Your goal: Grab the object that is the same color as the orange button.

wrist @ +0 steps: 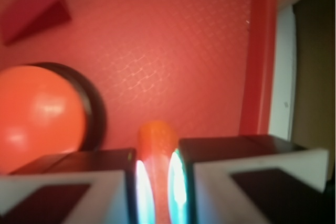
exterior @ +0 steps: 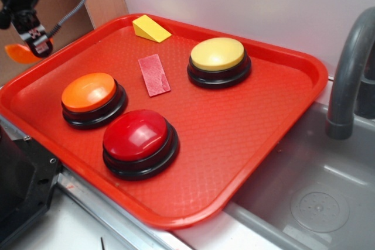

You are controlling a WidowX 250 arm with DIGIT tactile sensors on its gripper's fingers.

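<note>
**Exterior view: orange segment gripped, raised off the tray's left edge**

Exterior view is showing the gripper [exterior: 29,42] hanging at the 10 o'clock corner of the frame, above and outside the left rim of the red tray [exterior: 266,139]. The orange segment [exterior: 20,52] is sticking out from between the fingers, clear of the tray surface, well apart from the orange button [exterior: 89,92].

On the tray, 3 domed buttons on black bases are sitting in a triangle: the orange button at 9 o'clock, the red button [exterior: 136,135] at 6 o'clock just beside it, the yellow button [exterior: 217,54] at 1 o'clock. The red wedge [exterior: 154,75] is lying between the orange and yellow buttons, touching neither. The yellow wedge [exterior: 150,28] is resting at 11 o'clock near the far rim. A grey sink [exterior: 316,203] with a grey faucet [exterior: 348,68] is occupying the 3 to 5 o'clock side.

Wrist view is showing the jaws nearly closed, both pads pressing on the orange segment [wrist: 156,145], which is protruding upward between them. The orange button [wrist: 39,119] is appearing at 9 o'clock below the gripper, the tray rim [wrist: 260,51] running along 3 o'clock.
</note>
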